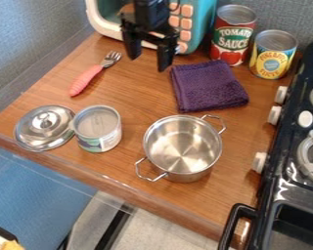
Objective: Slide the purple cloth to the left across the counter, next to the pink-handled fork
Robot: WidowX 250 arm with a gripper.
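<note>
The black gripper [148, 57] hangs open over the back of the counter, in front of the teal toy microwave [198, 24], with nothing between its fingers. Nearest to it are a folded purple cloth [208, 86] at its lower right and a fork with a pink handle [87, 79] at its lower left. A steel pot [183, 146] with two wire handles stands uncovered, and its inside looks empty. To the left, an upright can [98, 129] stands beside a round metal lid [44, 128] lying knob up.
A tomato sauce can [232, 35] and a yellow can [273, 54] stand at the back right. The black toy stove [283, 190] with white knobs borders the right side. The counter's front edge [113, 183] runs slanting below the pot.
</note>
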